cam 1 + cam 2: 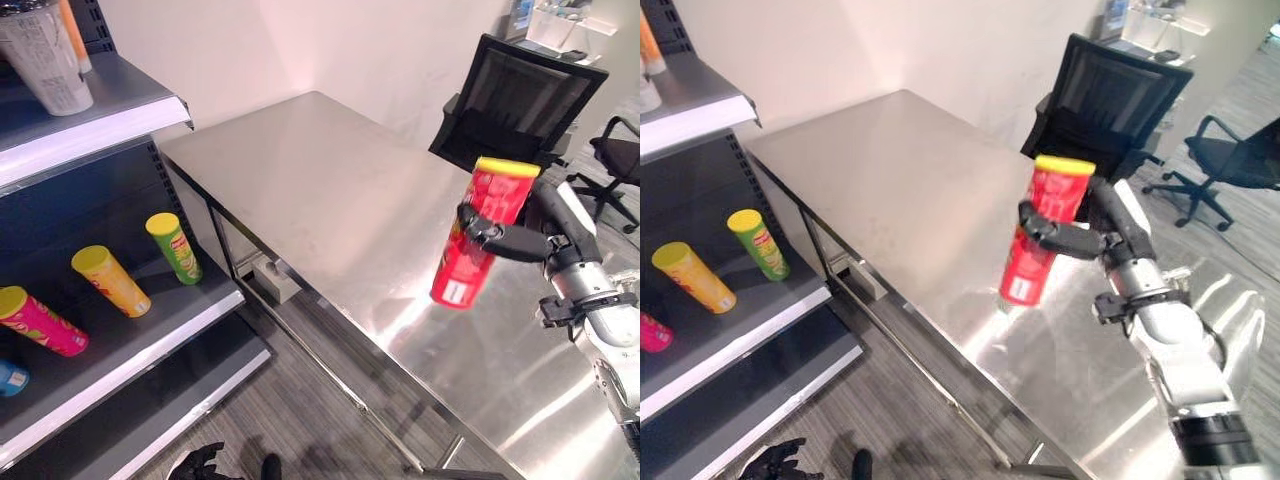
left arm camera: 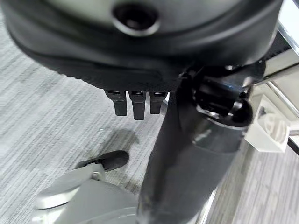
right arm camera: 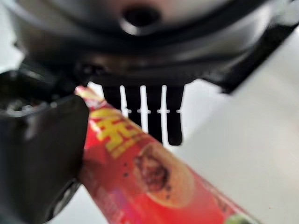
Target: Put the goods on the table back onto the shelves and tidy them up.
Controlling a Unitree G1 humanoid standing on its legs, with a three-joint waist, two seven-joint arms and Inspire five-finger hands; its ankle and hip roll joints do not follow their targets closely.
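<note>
Red chip can point(image 1: 473, 236): a tall red tube with a yellow lid, held up above the steel table point(image 1: 330, 190), clear of its surface, tilted with the lid end up and away from the robot.
Right hand point(image 1: 1065, 238): its fingers and thumb are wrapped round the middle of the red chip can; the right wrist view shows the thumb on one side of the tube and the fingers point(image 3: 149, 116) on the other.
Left hand point(image 1: 200, 464): low near the grey floor point(image 1: 300, 420), in front of the shelf unit; in its own wrist view the fingers point(image 2: 133, 103) hang loosely and hold nothing.
Middle shelf point(image 1: 150, 335): a green chip can point(image 1: 174, 248), a yellow chip can point(image 1: 110, 281) and a pink chip can point(image 1: 40, 322) stand side by side, apart from each other, lids facing up; a blue item point(image 1: 12, 378) sits at the near edge.
Top shelf point(image 1: 95, 125): a pale cup-shaped container point(image 1: 45, 60) stands here, with an orange item point(image 1: 74, 35) behind it.
Beyond the table: two black office chairs point(image 1: 515, 105), one close against the far edge.
</note>
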